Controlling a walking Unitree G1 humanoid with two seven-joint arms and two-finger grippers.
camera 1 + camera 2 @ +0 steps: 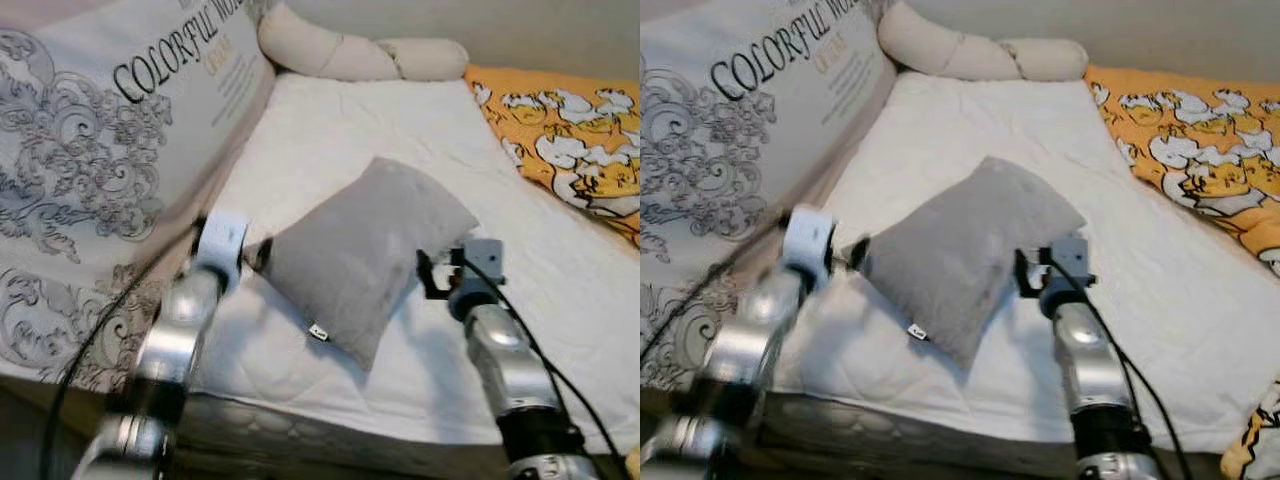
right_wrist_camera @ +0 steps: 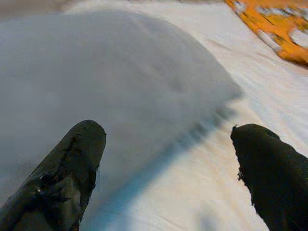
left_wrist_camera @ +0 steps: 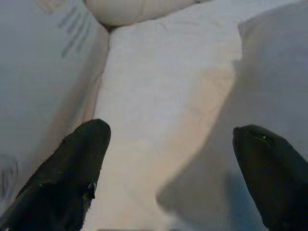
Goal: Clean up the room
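- Both claws gape wide: my left gripper [image 3: 168, 168] sits at the grey pillow's [image 1: 365, 250] left corner, my right gripper [image 2: 168, 173] at its right edge.
- Pillow lies tilted on the white mattress [image 1: 330, 130].

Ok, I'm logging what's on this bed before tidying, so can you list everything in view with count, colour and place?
grey pillow: one, grey, lying askew in the middle of the mattress, between the two grippers.
mattress: one, white, bare, under the pillow.
long bolster: one, cream, across the far end of the mattress.
printed bedding package: one, pale with grey scrolls and black lettering, along the robot's left of the mattress.
patterned blanket: one, orange with white and yellow figures, on the robot's right.
left gripper: one, black fingers open, at the pillow's left edge.
right gripper: one, black fingers open, at the pillow's right edge.
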